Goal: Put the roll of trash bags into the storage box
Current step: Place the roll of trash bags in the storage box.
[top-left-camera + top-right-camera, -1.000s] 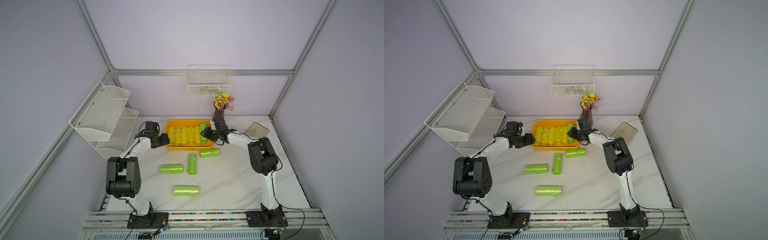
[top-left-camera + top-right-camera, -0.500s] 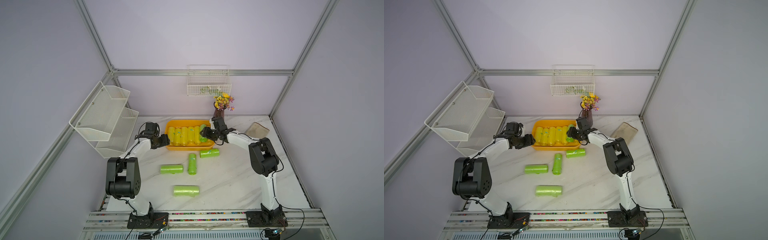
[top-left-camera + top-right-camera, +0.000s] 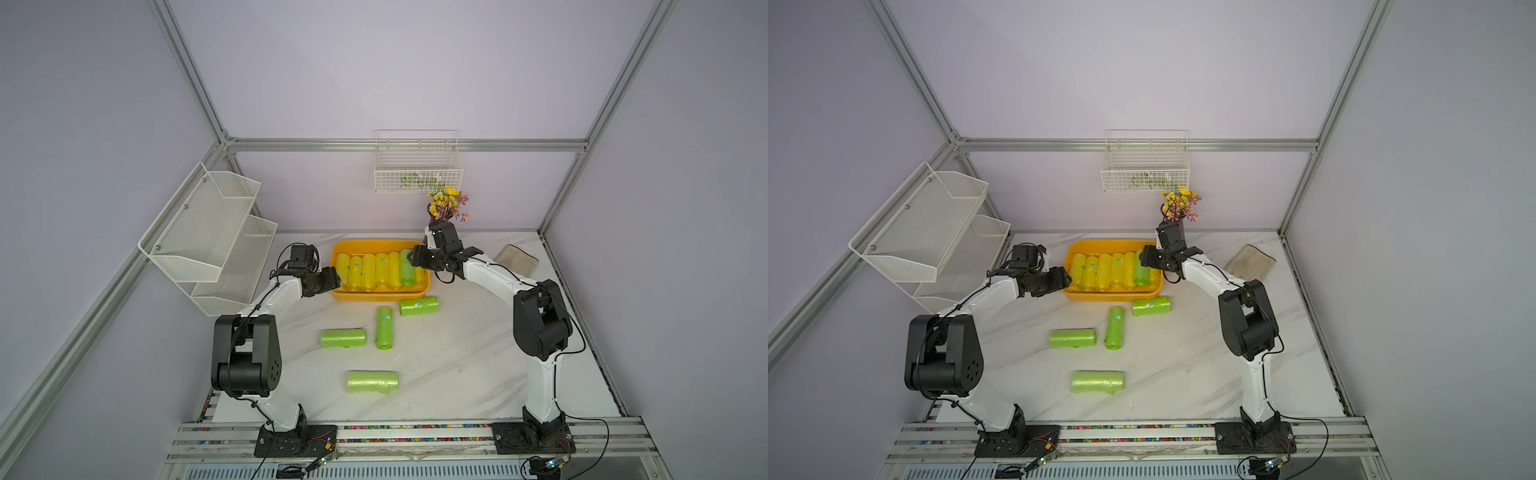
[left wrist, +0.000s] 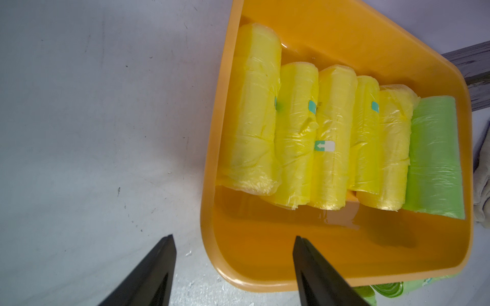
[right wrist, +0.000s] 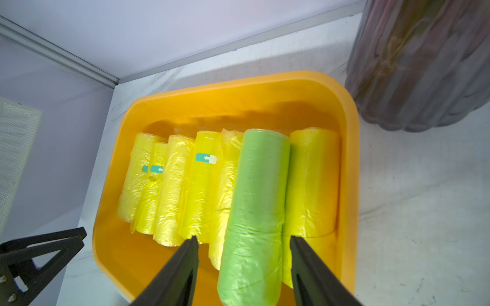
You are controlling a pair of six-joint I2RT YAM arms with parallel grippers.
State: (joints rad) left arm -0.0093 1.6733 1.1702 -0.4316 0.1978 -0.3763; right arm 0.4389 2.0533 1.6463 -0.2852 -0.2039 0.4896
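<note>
Right fingers (image 5: 183, 267) were parted round the green roll (image 5: 257, 198), left fingers (image 4: 153, 273) open astride the wall of the storage box (image 4: 209, 185); either could've been snagged and dragged.

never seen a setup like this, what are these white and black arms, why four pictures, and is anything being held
These are two white-and-black robot arms at a marble-patterned table, each ending in a two-fingered gripper. Two pictures look down on the whole scene; the other two come from a camera on each wrist. At the back sits a shallow orange-yellow plastic storage box holding yellow rolls of trash bags and one green roll. Four more green rolls lie on the table. Nothing is held: the right gripper is open, fingers either side of the green roll in the box; the left gripper is open by the box's other end.
</note>
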